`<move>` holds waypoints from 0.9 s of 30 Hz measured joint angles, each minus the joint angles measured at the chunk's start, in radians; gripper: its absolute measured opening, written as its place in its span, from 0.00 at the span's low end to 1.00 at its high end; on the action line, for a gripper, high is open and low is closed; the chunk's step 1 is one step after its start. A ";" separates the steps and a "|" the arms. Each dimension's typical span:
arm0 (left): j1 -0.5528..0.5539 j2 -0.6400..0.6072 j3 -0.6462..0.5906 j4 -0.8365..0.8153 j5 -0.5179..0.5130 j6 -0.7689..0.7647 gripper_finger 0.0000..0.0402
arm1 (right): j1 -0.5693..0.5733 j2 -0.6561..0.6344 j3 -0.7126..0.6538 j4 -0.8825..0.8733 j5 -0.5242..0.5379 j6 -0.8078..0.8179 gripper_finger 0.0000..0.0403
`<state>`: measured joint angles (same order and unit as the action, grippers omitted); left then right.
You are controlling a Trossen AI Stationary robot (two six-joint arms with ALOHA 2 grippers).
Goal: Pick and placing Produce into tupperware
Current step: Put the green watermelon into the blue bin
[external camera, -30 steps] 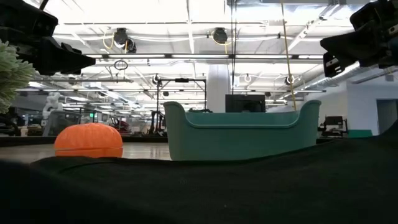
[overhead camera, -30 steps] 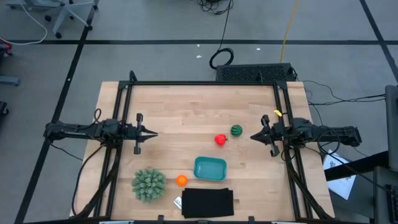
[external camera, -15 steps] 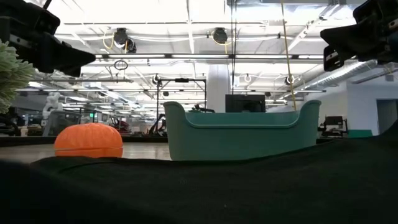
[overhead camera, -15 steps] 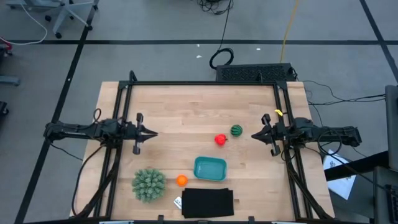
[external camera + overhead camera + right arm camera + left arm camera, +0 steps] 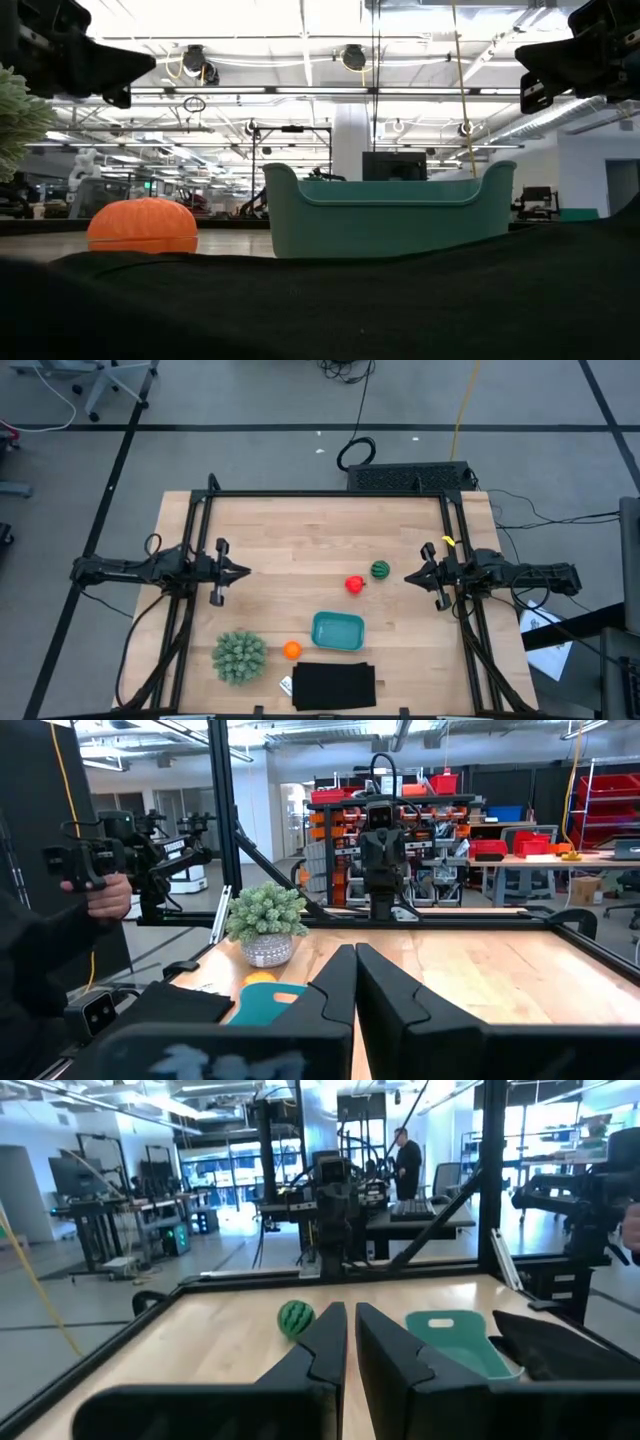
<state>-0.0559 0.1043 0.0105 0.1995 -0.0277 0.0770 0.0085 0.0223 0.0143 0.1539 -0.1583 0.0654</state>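
The teal tupperware (image 5: 338, 630) sits on the table near the front middle and stands behind the black rectangle in the low view (image 5: 388, 212). The orange ball (image 5: 291, 650) lies on the table just left of it. The red fruit (image 5: 354, 584) and the green striped ball (image 5: 380, 570) lie on the table farther back, to the right of centre. My left gripper (image 5: 248, 572) hovers shut at the table's left, pointing right. My right gripper (image 5: 407, 578) hovers shut at the right, pointing left, close to the green ball. Neither holds anything.
A spiky pale-green plant (image 5: 239, 656) stands at the front left. A black flat rectangle (image 5: 333, 685) lies at the front edge before the tupperware. A black frame (image 5: 330, 495) runs round the table. A person's hand (image 5: 100, 885) holds a device beyond the table.
My left gripper has risen a little, staying shut. The produce and the tupperware have not moved.
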 joint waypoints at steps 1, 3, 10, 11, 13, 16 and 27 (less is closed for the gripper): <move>0.000 0.000 0.000 -0.006 0.000 -0.006 0.08 | 0.000 0.000 0.000 0.000 0.000 -0.001 0.00; 0.000 0.000 0.000 -0.030 0.000 -0.008 0.08 | 0.000 0.000 0.000 0.000 0.000 -0.008 0.00; 0.000 0.000 0.000 -0.048 0.000 -0.016 0.08 | 0.000 0.000 0.000 0.000 0.038 -0.043 0.00; 0.000 0.000 0.000 -0.042 0.000 -0.024 0.08 | 0.000 0.000 0.000 0.001 0.062 -0.052 0.00; 0.000 0.000 0.000 -0.043 0.000 -0.034 0.08 | 0.000 0.000 0.000 0.002 0.119 -0.067 0.00; 0.000 0.000 0.000 -0.049 -0.022 -0.053 0.08 | 0.000 0.000 0.000 0.003 0.159 -0.082 0.00; 0.000 0.000 0.000 -0.046 -0.050 -0.082 0.08 | 0.000 0.000 0.000 0.003 0.158 -0.089 0.00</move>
<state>-0.0557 0.1047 0.0109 0.1536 -0.0780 -0.0055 0.0082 0.0227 0.0144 0.1569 -0.0002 -0.0238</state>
